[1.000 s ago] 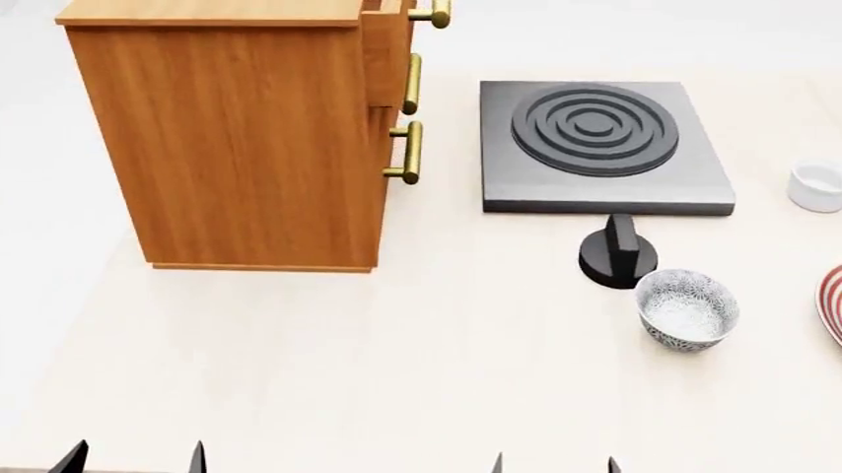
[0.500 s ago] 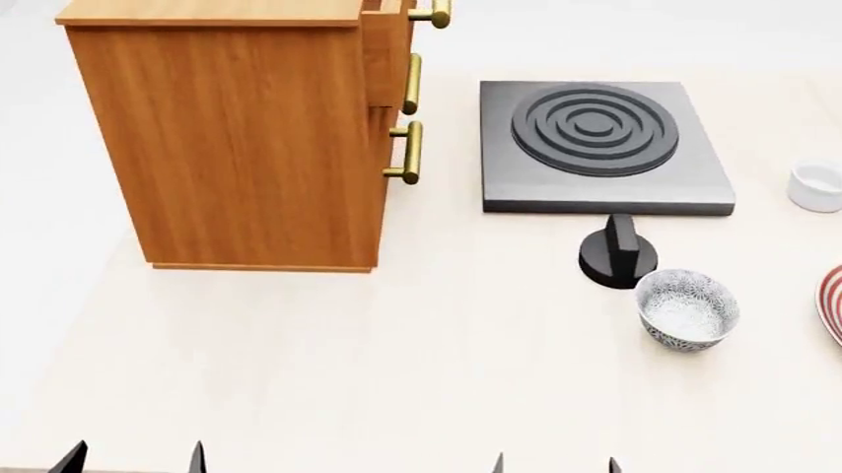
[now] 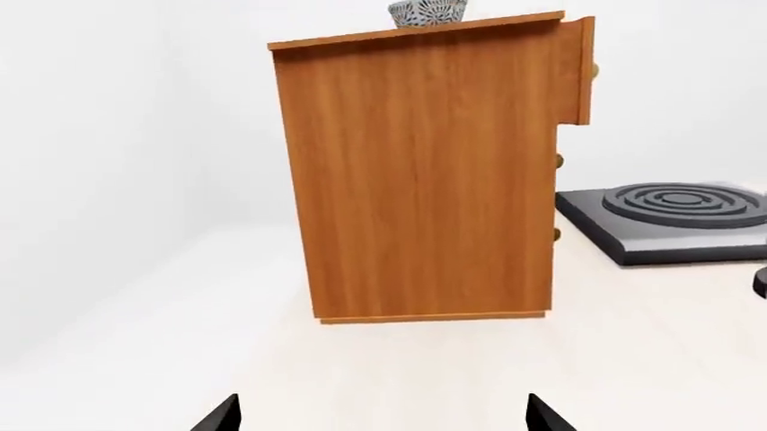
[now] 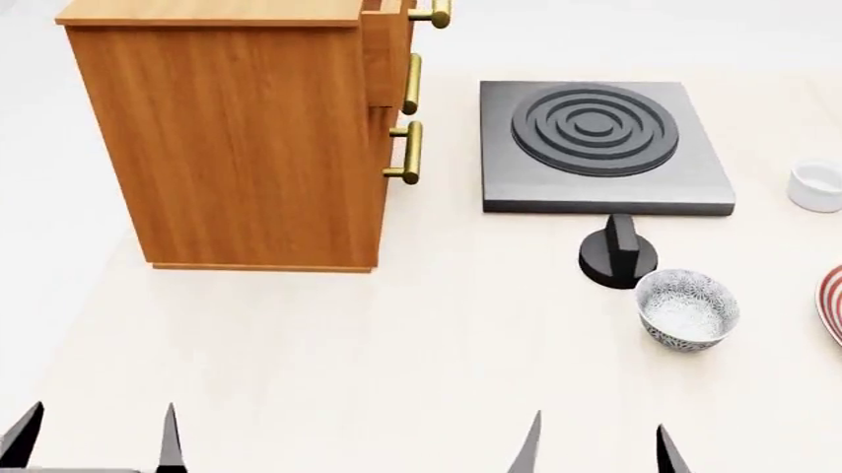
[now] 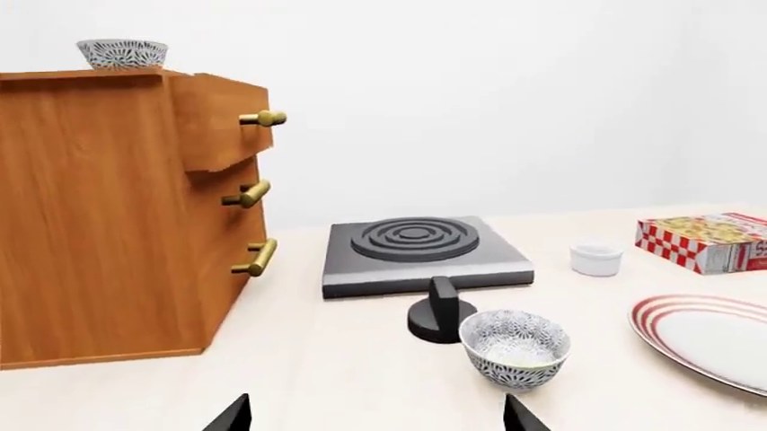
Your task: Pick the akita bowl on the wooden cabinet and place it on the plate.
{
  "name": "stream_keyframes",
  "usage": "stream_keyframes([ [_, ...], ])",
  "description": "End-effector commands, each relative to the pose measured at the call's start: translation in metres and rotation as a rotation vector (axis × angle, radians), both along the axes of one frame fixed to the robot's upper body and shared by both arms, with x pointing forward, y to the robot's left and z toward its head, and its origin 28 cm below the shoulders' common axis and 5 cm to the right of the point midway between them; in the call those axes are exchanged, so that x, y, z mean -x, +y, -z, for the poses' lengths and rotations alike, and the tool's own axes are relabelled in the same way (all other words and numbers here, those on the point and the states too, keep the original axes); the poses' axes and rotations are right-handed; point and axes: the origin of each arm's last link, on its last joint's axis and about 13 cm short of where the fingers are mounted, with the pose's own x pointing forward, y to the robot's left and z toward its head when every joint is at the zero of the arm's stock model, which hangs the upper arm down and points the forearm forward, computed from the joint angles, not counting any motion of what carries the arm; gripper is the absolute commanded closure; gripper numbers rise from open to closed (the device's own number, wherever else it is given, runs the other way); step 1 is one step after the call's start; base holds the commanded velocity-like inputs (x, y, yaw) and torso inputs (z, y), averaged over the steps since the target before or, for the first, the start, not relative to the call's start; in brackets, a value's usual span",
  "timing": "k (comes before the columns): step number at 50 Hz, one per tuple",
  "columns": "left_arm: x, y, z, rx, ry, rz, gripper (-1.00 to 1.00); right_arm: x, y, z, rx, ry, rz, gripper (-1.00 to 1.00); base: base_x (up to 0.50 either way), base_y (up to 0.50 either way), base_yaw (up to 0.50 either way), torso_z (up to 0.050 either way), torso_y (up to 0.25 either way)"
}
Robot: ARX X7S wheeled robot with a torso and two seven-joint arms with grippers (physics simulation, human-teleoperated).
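Both grippers hang low over the near edge of the desk (image 4: 394,374), holding nothing. The left gripper (image 4: 93,439) shows only as two dark fingertips spread apart near the desk's near-left corner; in the left wrist view its fingertips (image 3: 219,415) stand wide apart with bare desk between them. The right gripper (image 4: 598,443) is likewise spread, its two tips rising from the near edge right of the middle, and the right wrist view shows the same open gap (image 5: 377,415).

Beyond the right gripper, a patterned bowl (image 4: 687,309) with a white inside stands on the desk, just beside a black knob (image 4: 617,256) on a round base. Behind the knob lies a dark grey hob (image 4: 601,146) with raised concentric rings. At the desk's right edge the plate (image 4: 831,301), white with red rings, is cut off in the head view; the right wrist view shows more of it (image 5: 709,334). A small white cup (image 4: 817,185) sits farther back, and a red-and-white checked box (image 5: 705,241) lies beyond it.

The wooden cabinet (image 4: 237,138) stands toward the far-left part of the desk, its brass handles (image 4: 410,153) facing the hob, the top drawer pulled partly out. The akita bowl (image 5: 121,53) sits on the cabinet's top, near its back edge, well apart from both grippers.
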Motion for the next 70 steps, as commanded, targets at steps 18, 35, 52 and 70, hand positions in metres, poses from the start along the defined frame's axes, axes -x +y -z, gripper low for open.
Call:
stream_keyframes([
  [18, 0.011, 0.001, -0.063, -0.017, -0.097, -0.062, -1.00, 0.029, 0.013, -0.088, 0.034, -0.269, -0.057, -1.00, 0.00, 0.00, 0.00, 0.000, 0.000],
  [35, 0.021, 0.006, -0.103, -0.022, -0.077, -0.110, -1.00, 0.044, 0.015, -0.120, -0.019, -0.336, -0.086, -1.00, 0.00, 0.00, 0.00, 0.000, 0.000],
  [52, 0.027, 0.008, -0.112, -0.056, -0.109, -0.180, -1.00, 0.054, 0.019, -0.132, -0.038, -0.378, -0.129, -1.00, 0.00, 0.00, 0.00, 0.000, 0.000],
  [70, 0.030, 0.005, -0.115, -0.085, -0.130, -0.164, -1.00, 0.055, 0.020, -0.133, -0.029, -0.382, -0.132, -1.00, 0.00, 0.00, 0.00, 0.000, 0.000],
])
